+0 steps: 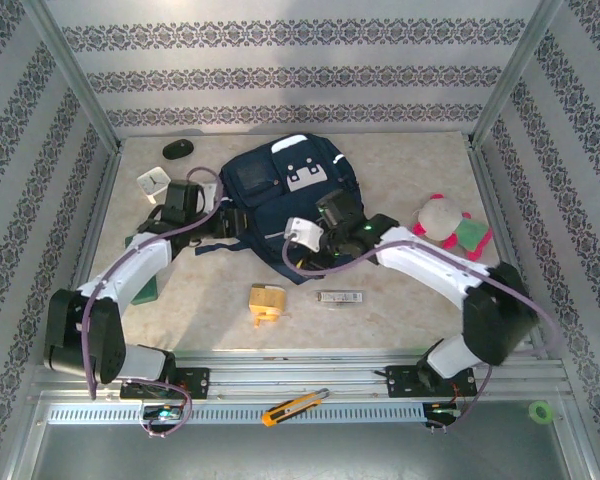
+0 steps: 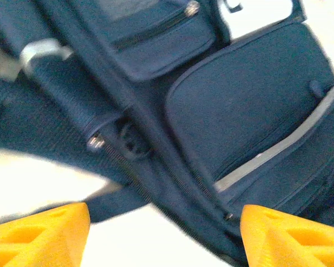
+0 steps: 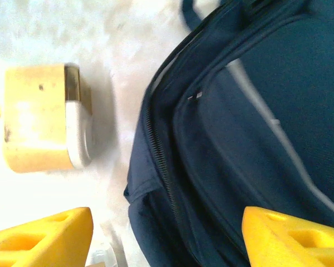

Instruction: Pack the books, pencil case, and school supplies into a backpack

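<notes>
The navy-blue backpack (image 1: 280, 190) lies flat in the middle of the table. My left gripper (image 1: 228, 222) is at its left edge. It is open, and the pack's zipper seam (image 2: 172, 167) and pale table show between its yellow fingertips (image 2: 39, 233). My right gripper (image 1: 302, 240) hangs open over the pack's near corner (image 3: 239, 139), with nothing between its fingertips (image 3: 295, 239). The school supplies lie in front of the pack: a tan-yellow block (image 1: 267, 303) (image 3: 42, 125) and a slim silver bar (image 1: 338, 297). The books and the pencil case are hidden or out of view.
A flat dark-green thing (image 1: 145, 275) lies partly under the left arm; I cannot tell what it is. A black mouse (image 1: 178, 149) and a white clock (image 1: 152, 182) sit at the back left. A pink-green plush (image 1: 448, 222) sits on the right. A utility knife (image 1: 295, 407) rests on the front rail.
</notes>
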Available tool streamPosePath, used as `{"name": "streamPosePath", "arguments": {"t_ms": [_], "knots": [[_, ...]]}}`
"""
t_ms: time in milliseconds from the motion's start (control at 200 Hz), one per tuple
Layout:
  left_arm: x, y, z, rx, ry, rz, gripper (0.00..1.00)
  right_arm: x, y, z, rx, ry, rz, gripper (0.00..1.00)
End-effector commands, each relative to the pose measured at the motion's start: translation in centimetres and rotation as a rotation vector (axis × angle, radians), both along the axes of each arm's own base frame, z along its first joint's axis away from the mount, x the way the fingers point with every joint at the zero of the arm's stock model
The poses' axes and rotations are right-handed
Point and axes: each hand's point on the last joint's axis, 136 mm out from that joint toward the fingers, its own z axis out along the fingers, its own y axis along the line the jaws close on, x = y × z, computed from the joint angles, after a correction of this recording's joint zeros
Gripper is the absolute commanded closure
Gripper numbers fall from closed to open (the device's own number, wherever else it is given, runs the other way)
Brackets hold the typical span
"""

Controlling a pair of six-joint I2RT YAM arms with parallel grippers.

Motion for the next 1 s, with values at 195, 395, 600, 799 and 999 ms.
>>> {"name": "streamPosePath", "arguments": {"t_ms": [195,395,600,799,999], "knots": [[-3.2,2.8,-0.2,-0.032,-0.026,0.146,0.29,1.2,1.1,-6.1,-0.196,0.029,0.149,0.27],[-3.5,2.9,-1.1,-0.038,-0.014,0.157,0.29,2.1,1.9,-9.4,-0.249,0.031,0.155,0.39],[-3.4,2.6,-2.0,-0.047,0.008,0.142,0.29,2.9,1.5,-6.8,-0.219,-0.063,0.163,1.0],[-2.3,0.9,-1.4,-0.101,-0.044,0.046,0.3,2.7,-0.4,3.0,-0.052,-0.161,0.231,1.0],[-1.0,-0.7,0.2,-0.16,-0.252,-0.056,0.35,3.7,-3.2,9.0,-0.028,-0.23,0.253,1.0]]}}
